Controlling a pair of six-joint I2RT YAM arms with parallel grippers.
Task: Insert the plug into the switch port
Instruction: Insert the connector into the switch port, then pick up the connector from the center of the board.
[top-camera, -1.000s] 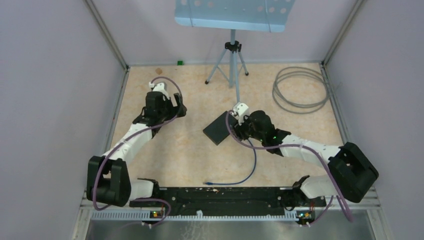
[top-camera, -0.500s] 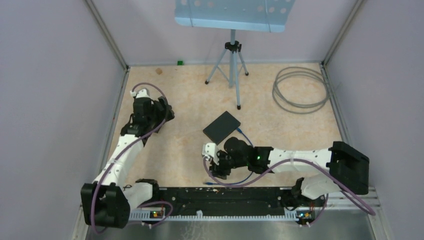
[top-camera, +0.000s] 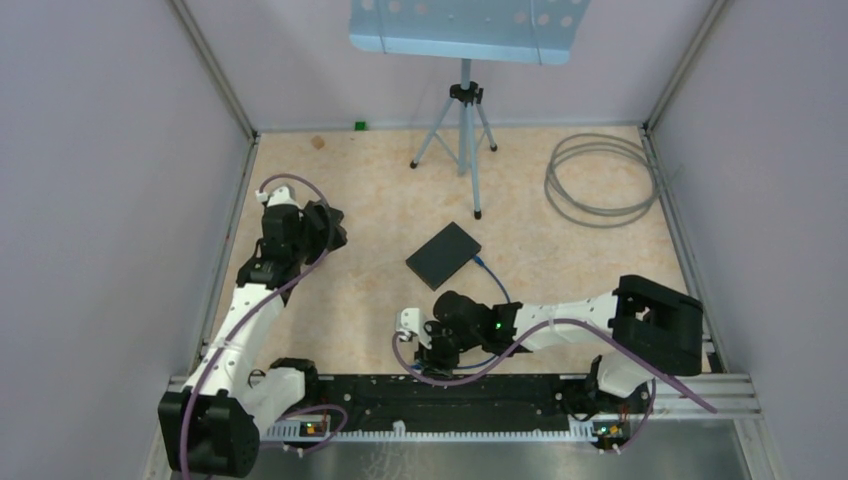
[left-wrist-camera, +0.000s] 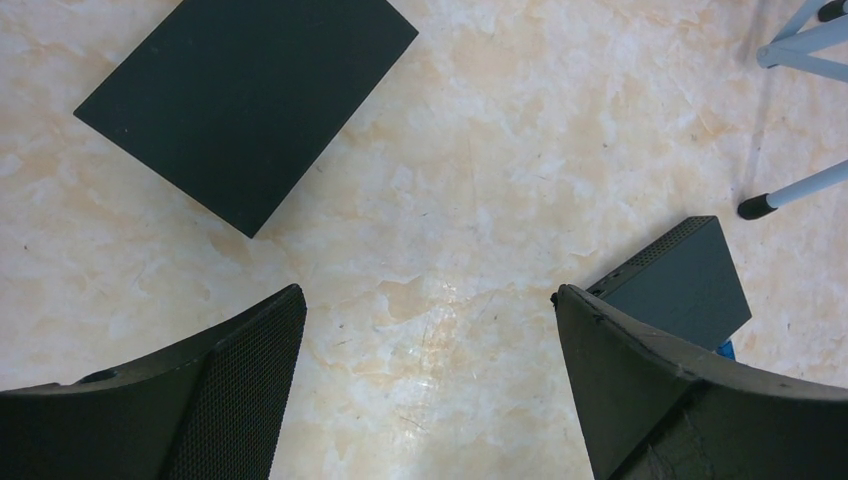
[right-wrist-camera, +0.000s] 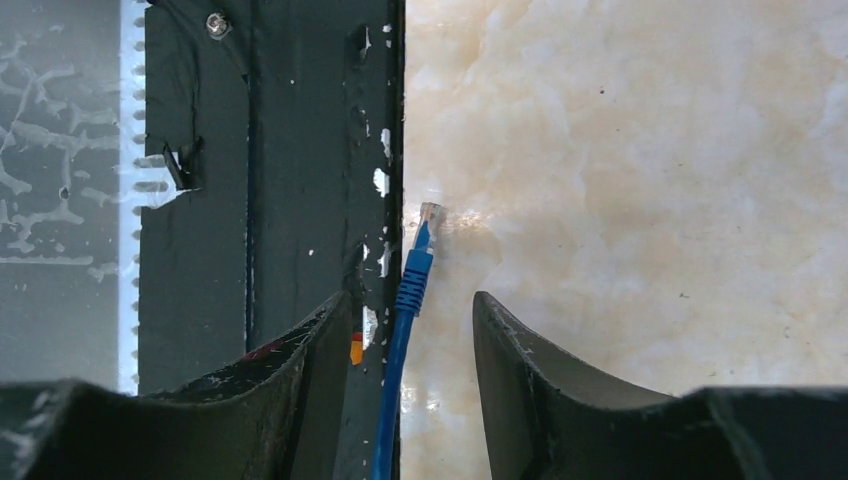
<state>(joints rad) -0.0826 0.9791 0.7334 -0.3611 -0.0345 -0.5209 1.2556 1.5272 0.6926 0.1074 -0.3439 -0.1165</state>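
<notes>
Right wrist: blue plug (right-wrist-camera: 425, 235) lies along the tabletop's (right-wrist-camera: 650, 200) edge beside the black rail (right-wrist-camera: 300, 150), between right fingers (right-wrist-camera: 310, 380) parted and clear of it. Left fingers (left-wrist-camera: 230, 380) gape over open tabletop, switch (left-wrist-camera: 685, 285) at 3 o'clock.

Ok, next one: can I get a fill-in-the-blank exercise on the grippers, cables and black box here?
1. The right gripper straddles a thin cable with a clear plug; the cable is ___.
2. The left gripper has its jaws ___, holding nothing.
3. The flat black box on the beige table is touched by ___ gripper.
4. The coiled cable in the far right corner is ___.
Missing words: blue; open; neither; grey.
</notes>
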